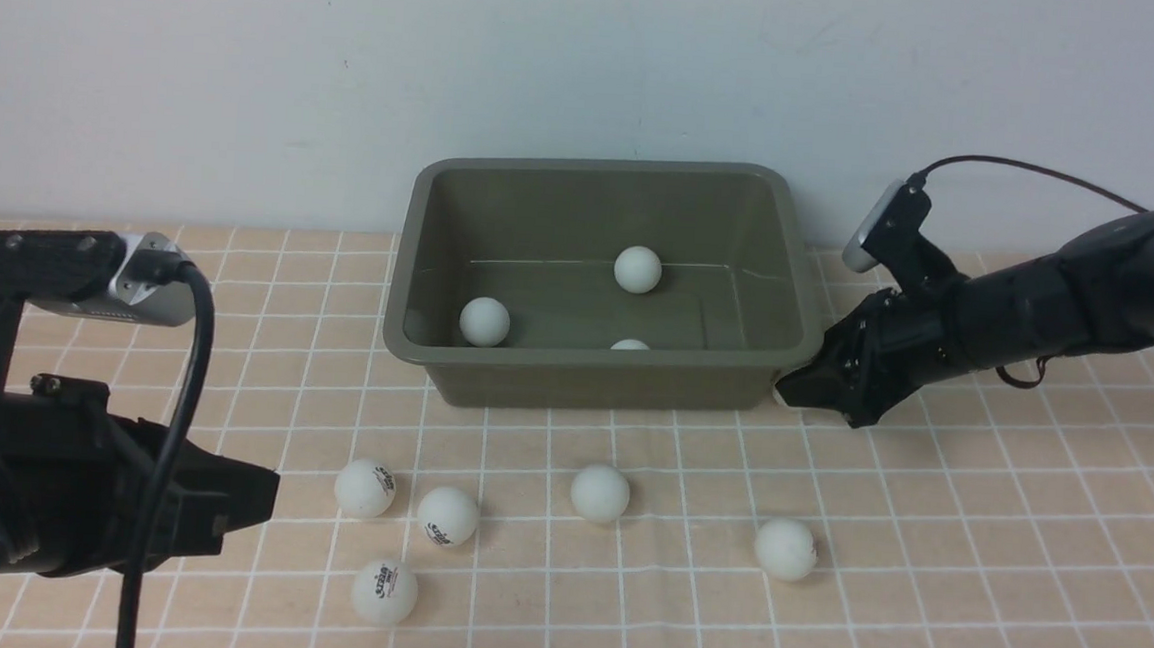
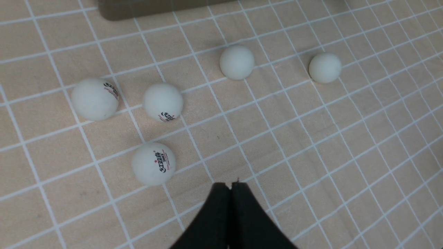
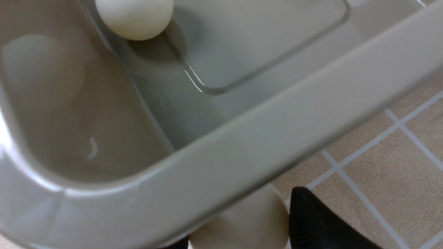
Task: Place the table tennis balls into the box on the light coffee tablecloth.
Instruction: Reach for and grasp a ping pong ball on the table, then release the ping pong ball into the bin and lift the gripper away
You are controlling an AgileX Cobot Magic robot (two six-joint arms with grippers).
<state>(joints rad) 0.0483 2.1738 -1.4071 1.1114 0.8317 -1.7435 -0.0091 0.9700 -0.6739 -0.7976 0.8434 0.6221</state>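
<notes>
Checked tablecloth (image 1: 922, 586): left tool (image 2: 231, 185) closed; right tool (image 1: 794, 387) straddles ball (image 3: 242, 224) beside box (image 1: 593, 385), grip unclear.

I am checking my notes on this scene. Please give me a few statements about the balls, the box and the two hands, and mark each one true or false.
1. Five table tennis balls lie on the checked tablecloth in front of the box. True.
2. The box is empty. False: three balls show inside it.
3. The left hand is shut and holds nothing. True.
4. The right hand hovers above the middle of the box. False: it is low at the box's right outer side, with a ball between its fingers.
</notes>
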